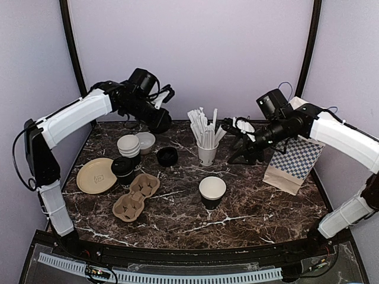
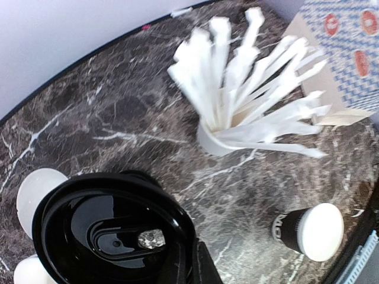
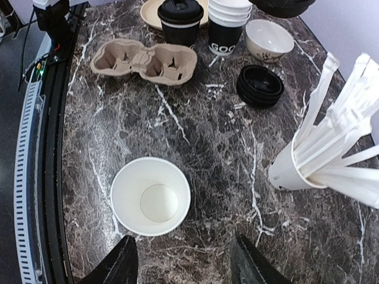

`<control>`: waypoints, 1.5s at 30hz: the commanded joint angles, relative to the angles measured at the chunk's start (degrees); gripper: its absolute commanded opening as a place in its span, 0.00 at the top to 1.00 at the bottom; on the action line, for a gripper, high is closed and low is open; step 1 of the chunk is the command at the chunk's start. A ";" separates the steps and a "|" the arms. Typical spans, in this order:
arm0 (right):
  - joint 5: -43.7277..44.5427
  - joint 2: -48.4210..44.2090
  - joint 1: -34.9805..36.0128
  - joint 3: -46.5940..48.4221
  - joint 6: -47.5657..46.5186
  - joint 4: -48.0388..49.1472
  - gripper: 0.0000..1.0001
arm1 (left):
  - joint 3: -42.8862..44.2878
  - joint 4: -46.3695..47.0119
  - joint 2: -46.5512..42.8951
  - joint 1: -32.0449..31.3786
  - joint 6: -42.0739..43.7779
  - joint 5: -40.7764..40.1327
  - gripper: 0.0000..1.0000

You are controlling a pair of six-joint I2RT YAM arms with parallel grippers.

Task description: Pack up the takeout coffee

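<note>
The takeout coffee [image 1: 123, 168] [image 3: 180, 18], a black cup with a black lid, stands between the tan plate [image 1: 96, 175] and the cardboard cup carrier [image 1: 136, 195] [image 3: 142, 59]. My left gripper [image 1: 159, 121] [image 2: 192, 267] hangs high over the back of the table, shut on the rim of a loose black lid [image 2: 112, 231]. My right gripper [image 1: 240, 155] [image 3: 186, 266] stands open near the straw cup, with nothing between its fingers. A lidless black cup with a white inside [image 1: 212, 190] [image 3: 151, 195] stands just ahead of it.
A stack of lidless cups [image 1: 128, 146] [image 3: 228, 23], a white bowl [image 1: 145, 141] [image 3: 269, 38] and a low stack of black lids [image 1: 167, 156] [image 3: 259, 86] sit at the back left. A white straw cup [image 1: 207, 151] [image 3: 290, 168] stands mid-table; a checked paper bag [image 1: 294, 163] at the right.
</note>
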 commanded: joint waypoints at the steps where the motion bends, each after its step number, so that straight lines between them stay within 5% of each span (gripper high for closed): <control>1: -4.34 2.73 -0.23 7.17 2.17 -1.96 0.47 | 0.05 -0.62 -8.23 0.30 1.02 10.31 0.94; 11: -12.80 9.38 -1.09 21.16 15.97 3.35 0.45 | -4.74 8.54 -17.67 0.24 -0.92 34.92 0.93; 19: -33.90 15.61 -2.32 21.57 38.30 22.47 0.28 | -17.11 34.79 -24.83 0.15 -9.60 47.72 0.92; 23: -40.90 16.99 -2.43 17.81 56.62 40.60 0.21 | -23.07 46.36 -27.42 0.11 -14.65 48.72 0.92; 34: -43.46 19.74 -2.36 11.36 89.33 79.95 0.06 | -25.54 51.37 -25.62 0.02 -17.44 48.77 0.92; 45: -42.24 23.51 -0.72 15.01 90.39 78.76 0.04 | -25.30 53.21 -23.80 -0.63 -18.81 49.60 0.92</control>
